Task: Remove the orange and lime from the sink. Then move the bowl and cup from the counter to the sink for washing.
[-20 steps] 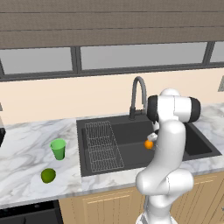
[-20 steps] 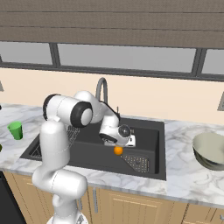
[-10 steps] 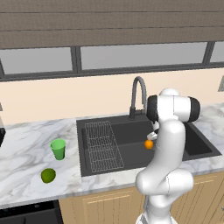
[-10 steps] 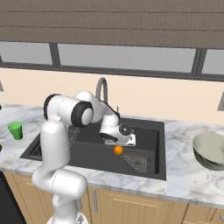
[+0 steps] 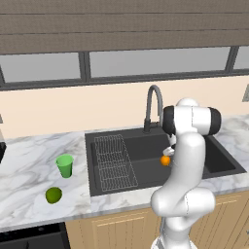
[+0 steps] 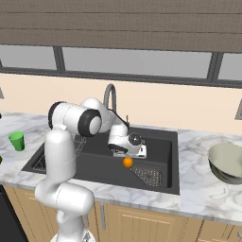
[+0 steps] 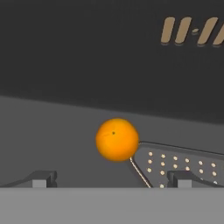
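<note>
jaws wide apart – the orange (image 7: 117, 139) lies just ahead, centred between them, on the sink (image 6: 156, 142) floor. lime (image 5: 53, 195) already sits on the tabletop (image 5: 29, 170), near the cup (image 5: 64, 166) – bowl (image 6: 227, 162) unmoved.

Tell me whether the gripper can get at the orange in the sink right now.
Probably yes. The open gripper sits just short of the orange, which lies centred between its fingertips on the sink floor with nothing between them.

Window (image 5: 155, 63) band above pale backsplash (image 5: 73, 112)
</note>
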### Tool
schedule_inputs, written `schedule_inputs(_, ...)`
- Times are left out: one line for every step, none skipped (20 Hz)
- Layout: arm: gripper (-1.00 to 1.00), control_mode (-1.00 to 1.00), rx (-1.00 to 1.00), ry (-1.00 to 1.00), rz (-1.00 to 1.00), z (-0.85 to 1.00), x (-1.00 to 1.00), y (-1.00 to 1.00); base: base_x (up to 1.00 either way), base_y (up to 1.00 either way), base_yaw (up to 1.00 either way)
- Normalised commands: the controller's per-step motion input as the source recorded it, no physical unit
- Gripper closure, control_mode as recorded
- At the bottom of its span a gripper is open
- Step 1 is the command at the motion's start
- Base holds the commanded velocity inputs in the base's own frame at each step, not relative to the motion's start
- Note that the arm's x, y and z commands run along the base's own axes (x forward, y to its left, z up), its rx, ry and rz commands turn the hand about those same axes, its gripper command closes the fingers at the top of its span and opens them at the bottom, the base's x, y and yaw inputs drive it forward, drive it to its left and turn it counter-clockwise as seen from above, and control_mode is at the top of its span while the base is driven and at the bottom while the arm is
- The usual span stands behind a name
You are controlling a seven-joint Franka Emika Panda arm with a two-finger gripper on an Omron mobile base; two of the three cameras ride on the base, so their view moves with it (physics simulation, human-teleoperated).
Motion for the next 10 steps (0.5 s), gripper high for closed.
schedule_inputs(-1.00,-1.00,0.00,0.02,0.00,-0.05,0.07,0.00,0.00,0.00,0.00)
schedule_inputs(-1.00,-1.00,0.00,0.02,0.00,-0.06,0.07,0.00,0.00,0.00,0.00)
schedule_inputs(-1.00,-1.00,0.00,0.01,0.00,-0.08,0.08,0.00,0.00,0.00,0.00)
schedule_inputs(-1.00,-1.00,0.00,0.00,0.00,-0.08,0.07,0.00,0.00,0.00,0.00)
schedule_inputs(-1.00,-1.00,0.00,0.00,0.00,-0.09,0.07,0.00,0.00,0.00,0.00)
schedule_inputs(-1.00,-1.00,0.00,0.01,0.00,-0.10,0.07,0.00,0.00,0.00,0.00)
schedule_inputs(-1.00,-1.00,0.00,0.00,0.00,-0.08,0.06,0.00,0.00,0.00,0.00)
schedule_inputs(-1.00,-1.00,0.00,0.00,0.00,-0.10,0.07,0.00,0.00,0.00,0.00)
schedule_inputs(-1.00,-1.00,0.00,0.00,0.00,-0.09,0.07,0.00,0.00,0.00,0.00)
schedule_inputs(-1.00,-1.00,0.00,0.00,0.00,-0.09,0.06,0.00,0.00,0.00,0.00)
